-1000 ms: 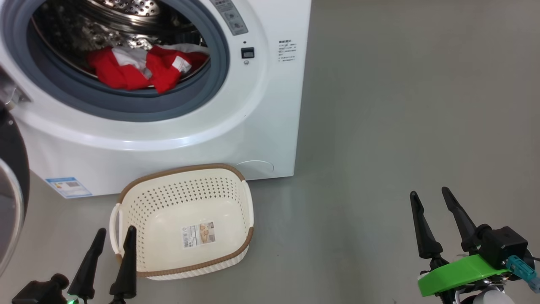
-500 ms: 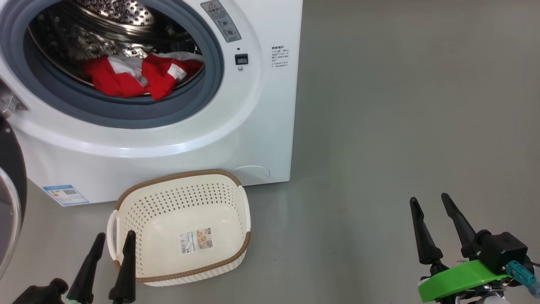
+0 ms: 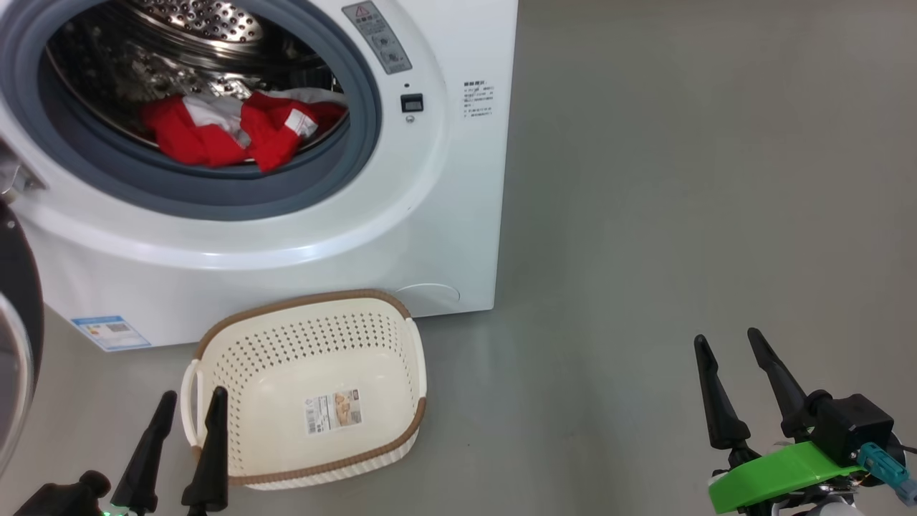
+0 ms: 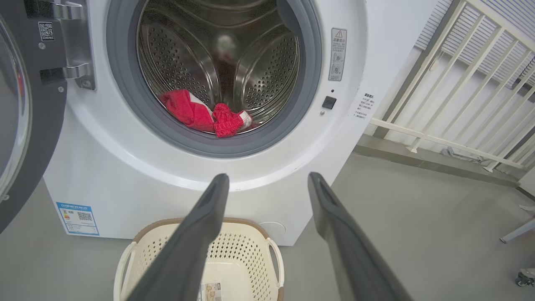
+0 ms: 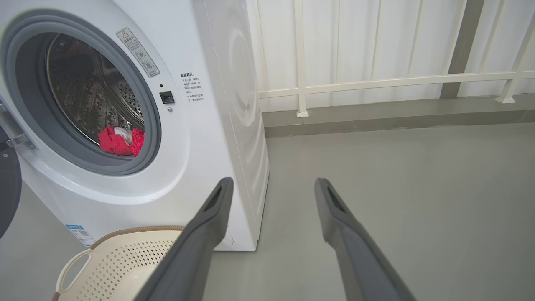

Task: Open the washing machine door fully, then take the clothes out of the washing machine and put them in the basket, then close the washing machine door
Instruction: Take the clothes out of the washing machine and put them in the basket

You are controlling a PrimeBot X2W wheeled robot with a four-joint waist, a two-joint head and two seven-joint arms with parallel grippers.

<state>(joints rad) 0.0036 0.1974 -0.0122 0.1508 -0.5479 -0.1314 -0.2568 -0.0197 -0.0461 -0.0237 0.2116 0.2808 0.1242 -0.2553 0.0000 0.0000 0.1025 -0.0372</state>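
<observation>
Barely anything's shifted in the last second, the head's view just tipped a touch. Both sets of fingers are spread wide and empty: left gripper (image 3: 195, 391) by the basket (image 3: 301, 337) edge, right gripper (image 3: 726, 334) over open floor (image 3: 680, 179). Basket's just before the washing machine (image 3: 430, 215), clothes (image 3: 215, 136) in the drum, washing machine door (image 3: 18, 272) swung open left. Blue sticker (image 3: 111, 332) and basket label (image 3: 333, 411): unreadable.
</observation>
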